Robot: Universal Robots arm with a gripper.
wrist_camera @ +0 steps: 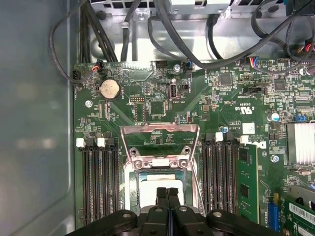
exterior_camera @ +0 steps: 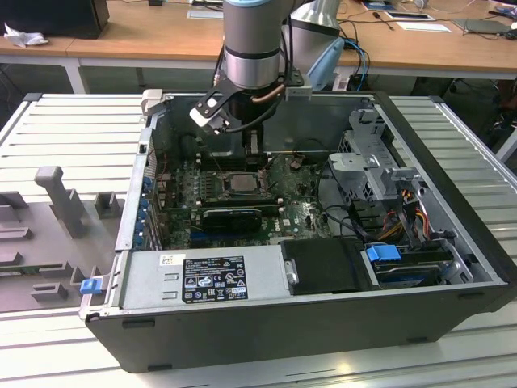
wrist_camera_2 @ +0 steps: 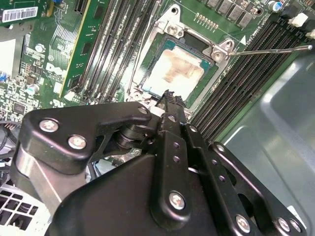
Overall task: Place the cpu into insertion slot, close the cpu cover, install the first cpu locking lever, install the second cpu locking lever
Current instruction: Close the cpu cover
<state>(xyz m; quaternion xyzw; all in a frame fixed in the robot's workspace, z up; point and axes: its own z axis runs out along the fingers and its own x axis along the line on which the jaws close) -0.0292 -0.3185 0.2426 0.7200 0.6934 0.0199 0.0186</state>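
A black gripper [wrist_camera: 168, 192] on 1 robot arm reaches down into an open computer case [exterior_camera: 266, 343]. Its 2 fingers [wrist_camera: 161, 196] are pressed flat together with no gap, pinching nothing. Directly beneath the fingertips lies the cpu [wrist_camera_2: 174, 71], its pale metal top flat inside the insertion slot [wrist_camera_2: 172, 27]. I cannot tell whether the tips touch the chip or hover just above it. Just beyond the fingertips, the cpu cover [wrist_camera: 160, 128] stands open, its thin silvery frame tipped back off the slot, with the green motherboard [wrist_camera: 162, 105] visible through its square window. A thin silvery lever rod [wrist_camera_2: 270, 49] sticks out from 1 corner of the slot, off to the side of the jaws. Long black memory slots [wrist_camera: 98, 182] run along both sides of the jaws.
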